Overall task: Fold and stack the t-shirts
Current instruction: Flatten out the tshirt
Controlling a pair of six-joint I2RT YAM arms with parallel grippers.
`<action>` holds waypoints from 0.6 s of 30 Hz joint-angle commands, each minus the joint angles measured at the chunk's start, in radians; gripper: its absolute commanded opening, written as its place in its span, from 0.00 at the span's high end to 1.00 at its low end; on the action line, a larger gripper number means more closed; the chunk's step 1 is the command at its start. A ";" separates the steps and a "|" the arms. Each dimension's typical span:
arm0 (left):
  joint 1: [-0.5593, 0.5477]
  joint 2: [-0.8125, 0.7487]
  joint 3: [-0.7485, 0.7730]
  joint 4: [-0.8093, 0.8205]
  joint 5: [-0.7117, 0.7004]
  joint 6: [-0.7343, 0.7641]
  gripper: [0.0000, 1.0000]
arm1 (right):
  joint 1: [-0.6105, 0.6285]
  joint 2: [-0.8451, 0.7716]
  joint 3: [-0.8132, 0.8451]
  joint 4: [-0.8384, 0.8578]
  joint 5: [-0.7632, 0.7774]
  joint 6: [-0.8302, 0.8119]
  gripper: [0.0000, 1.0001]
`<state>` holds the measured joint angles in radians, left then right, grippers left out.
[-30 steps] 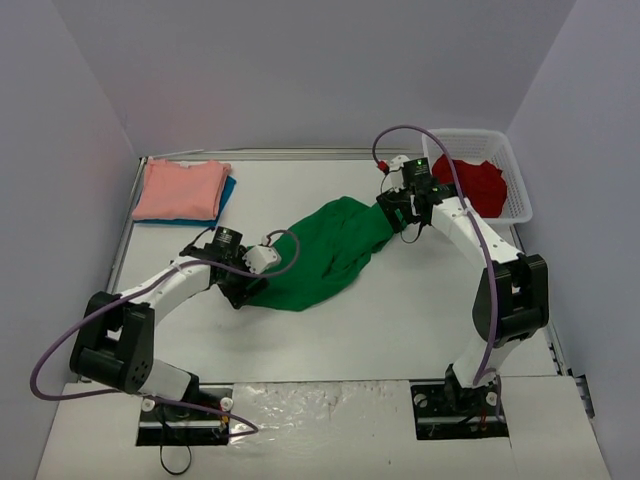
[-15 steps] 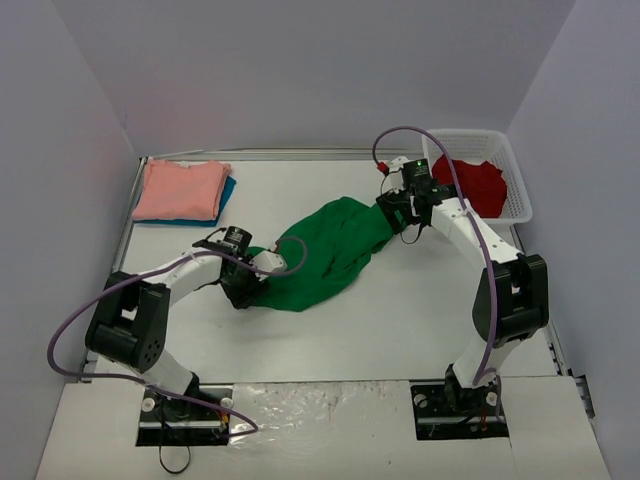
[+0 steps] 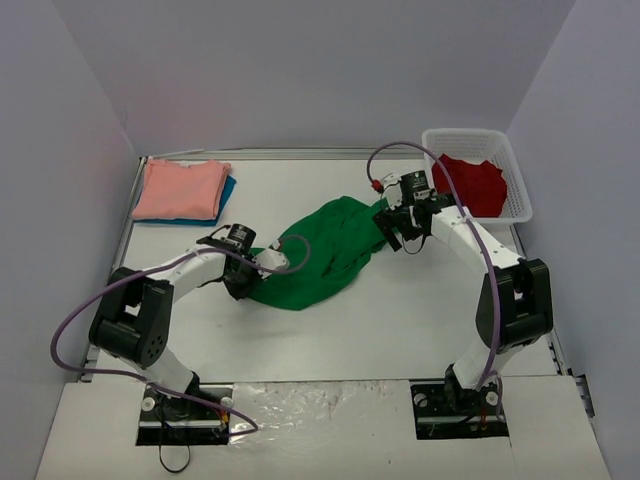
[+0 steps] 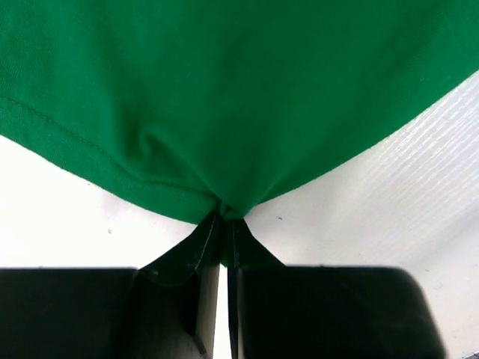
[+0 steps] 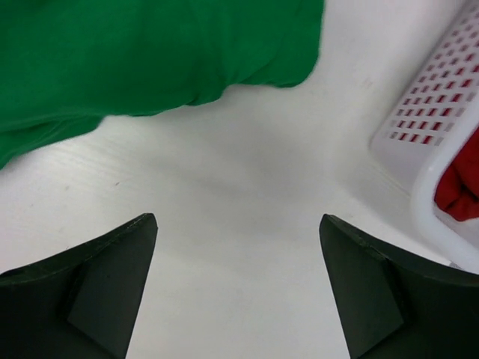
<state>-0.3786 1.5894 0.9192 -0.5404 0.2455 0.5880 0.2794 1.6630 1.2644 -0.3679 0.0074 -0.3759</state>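
A bright green t-shirt [image 3: 322,250] lies crumpled and stretched slantwise across the middle of the table. My left gripper [image 3: 243,287] is at its lower left edge, shut on the hem; in the left wrist view the green cloth [image 4: 239,90] bunches between the closed tips [image 4: 223,217]. My right gripper [image 3: 393,236] hovers open over bare table just beside the shirt's upper right end [image 5: 150,60], nothing between its fingers [image 5: 239,221]. A salmon-pink t-shirt [image 3: 180,188] lies folded on a teal-blue one [image 3: 227,193] at the far left. A red t-shirt [image 3: 472,185] sits in the basket.
The white mesh basket [image 3: 478,134] stands at the far right corner, its wall [image 5: 441,127] close to my right gripper, with red cloth [image 5: 460,187] inside. Grey walls enclose the table on three sides.
My left gripper has closed on the green shirt's hem. My right gripper has shifted slightly left and nearer along the shirt's upper end, staying open.
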 commanded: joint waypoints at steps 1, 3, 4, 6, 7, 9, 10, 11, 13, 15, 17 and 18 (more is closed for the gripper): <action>-0.002 -0.075 0.053 -0.067 0.003 -0.037 0.97 | 0.043 -0.075 -0.039 -0.098 -0.130 -0.066 0.15; -0.002 -0.114 0.108 -0.084 0.014 -0.068 0.98 | 0.093 -0.075 -0.054 -0.124 -0.145 -0.087 0.17; -0.002 -0.132 0.130 -0.096 0.015 -0.077 0.98 | 0.115 -0.075 -0.063 -0.132 -0.150 -0.093 0.18; 0.001 -0.172 0.194 -0.107 0.012 -0.114 0.98 | 0.180 -0.072 -0.089 -0.134 -0.162 -0.115 0.19; 0.006 -0.187 0.219 -0.122 0.017 -0.125 0.98 | 0.199 -0.069 -0.094 -0.132 -0.164 -0.121 0.20; 0.010 -0.195 0.283 -0.141 0.031 -0.157 0.98 | 0.234 -0.045 -0.085 -0.131 -0.170 -0.129 0.22; 0.023 -0.200 0.299 -0.153 0.037 -0.163 0.98 | 0.239 -0.036 -0.079 -0.131 -0.172 -0.129 0.25; 0.033 -0.201 0.309 -0.158 0.052 -0.169 0.98 | 0.239 -0.014 -0.060 -0.131 -0.176 -0.132 0.28; 0.075 -0.215 0.325 -0.156 0.077 -0.168 0.98 | 0.241 0.009 -0.045 -0.131 -0.176 -0.146 0.32; 0.102 -0.227 0.333 -0.150 0.096 -0.169 0.98 | 0.241 0.046 -0.022 -0.132 -0.175 -0.149 0.33; 0.128 -0.246 0.359 -0.156 0.100 -0.163 0.98 | 0.241 0.070 -0.011 -0.128 -0.173 -0.155 0.34; 0.135 -0.250 0.369 -0.162 0.084 -0.162 0.98 | 0.239 0.095 -0.002 -0.126 -0.178 -0.155 0.36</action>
<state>-0.2710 1.3735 1.2377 -0.6529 0.3183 0.4408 0.5240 1.7168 1.2175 -0.4641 -0.1635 -0.5079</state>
